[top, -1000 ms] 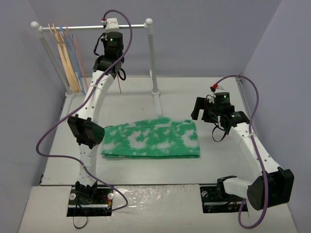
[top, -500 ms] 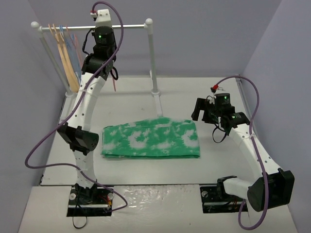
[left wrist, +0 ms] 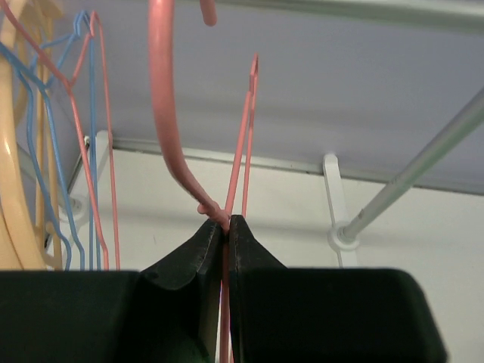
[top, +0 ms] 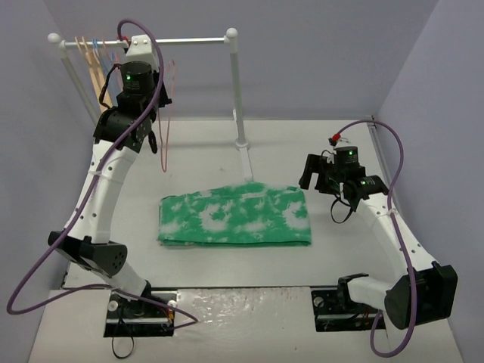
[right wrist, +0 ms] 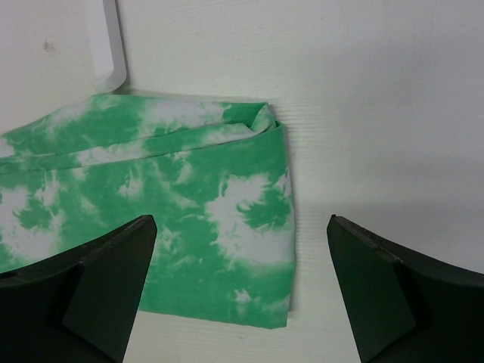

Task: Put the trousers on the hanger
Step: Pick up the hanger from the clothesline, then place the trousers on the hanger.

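I am pinching the hanger (left wrist: pixel 160 128) with my left jaws (left wrist: pixel 227 224). They are pressing together on the thin pink wire, right below its hook. From above, my left jaws (top: pixel 150 141) are reaching up high at the back left, just under the rail (top: pixel 193 41) of the white rack. The hanger (top: pixel 168 113) is hanging down beside them, and its bottom end is dangling above the counter (top: pixel 227 151). The hook is curving up close to the rail (left wrist: pixel 340 9), but I cannot tell if it is touching it. The blue wire hangers (left wrist: pixel 45 174) and the tan wooden hanger (left wrist: pixel 11 151) are hanging off to the left of my pink one. From above, they are sitting at the left end of the rail.

The trousers (top: pixel 234 215) are lying folded flat in the middle of the counter, well apart from the hanger.

My right jaws (right wrist: pixel 238 227) are spreading wide and holding nothing. They are hovering over the right end of the trousers (right wrist: pixel 151 197), where the folded edge is meeting the bare counter (right wrist: pixel 378 113). From above, my right jaws (top: pixel 314 170) are sitting to the right of the cloth, near its top right corner.
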`<state>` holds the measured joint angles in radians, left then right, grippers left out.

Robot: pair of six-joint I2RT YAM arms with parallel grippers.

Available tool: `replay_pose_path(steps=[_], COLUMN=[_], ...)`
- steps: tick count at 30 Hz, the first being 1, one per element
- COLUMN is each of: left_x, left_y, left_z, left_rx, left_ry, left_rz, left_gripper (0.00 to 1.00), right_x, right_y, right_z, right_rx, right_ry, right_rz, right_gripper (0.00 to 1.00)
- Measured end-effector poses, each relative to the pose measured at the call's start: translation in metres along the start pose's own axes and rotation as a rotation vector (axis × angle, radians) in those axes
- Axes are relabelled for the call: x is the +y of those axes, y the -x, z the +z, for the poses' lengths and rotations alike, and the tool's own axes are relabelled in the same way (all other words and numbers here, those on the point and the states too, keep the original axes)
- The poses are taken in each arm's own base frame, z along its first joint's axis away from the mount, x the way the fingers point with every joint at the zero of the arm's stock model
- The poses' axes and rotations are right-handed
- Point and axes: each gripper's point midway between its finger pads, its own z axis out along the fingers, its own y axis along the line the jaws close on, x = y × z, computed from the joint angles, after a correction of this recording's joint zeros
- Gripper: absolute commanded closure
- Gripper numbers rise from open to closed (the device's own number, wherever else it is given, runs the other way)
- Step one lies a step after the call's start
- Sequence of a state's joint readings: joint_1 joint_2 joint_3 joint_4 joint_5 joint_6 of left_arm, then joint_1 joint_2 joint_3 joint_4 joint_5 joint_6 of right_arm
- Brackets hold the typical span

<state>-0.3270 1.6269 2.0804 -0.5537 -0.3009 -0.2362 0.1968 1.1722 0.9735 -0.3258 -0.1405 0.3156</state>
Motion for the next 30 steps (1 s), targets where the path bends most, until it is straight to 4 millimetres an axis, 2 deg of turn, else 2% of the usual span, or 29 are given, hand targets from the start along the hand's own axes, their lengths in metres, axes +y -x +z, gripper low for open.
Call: replay_pose_path(steps=[8,14,19,24,27,30], left_x=[0.013,0.006,-0.009,-0.035,-0.052,-0.064], left_y=[-0.046,-0.078,-0.127,-0.207,-0.244,-0.263], left_z=[-0.050,-0.099,-0.133,-0.148,-0.149,-0.146], left_rx=[0.107,0.153,0.229,0.369,0.442,0.459], left_ry=[-0.048,-0.160,-0.258,-0.309,-0.323,-0.331], left_rz=[-0.028,-0.121,-0.208,-0.233,-0.229,-0.261], left_gripper=[1.00,1.00,1.00,1.00,1.00,1.00], right_x=[-0.014,-0.043,-0.062,-0.058,-0.050,-0.044], right_y=[-0.018,-0.053,-0.097,-0.130,-0.129,-0.127], right_z=[0.015,0.035,0.051,0.067,0.074,0.076], right_rx=[0.058,0.165,0.286,0.390,0.385,0.375], right_ry=[-0.060,-0.147,-0.193,-0.141,-0.093,-0.055], right_rz=[0.026,0.103,0.172,0.217,0.225,0.228], right_gripper=[0.07,0.10,0.13,0.19,0.22,0.28])
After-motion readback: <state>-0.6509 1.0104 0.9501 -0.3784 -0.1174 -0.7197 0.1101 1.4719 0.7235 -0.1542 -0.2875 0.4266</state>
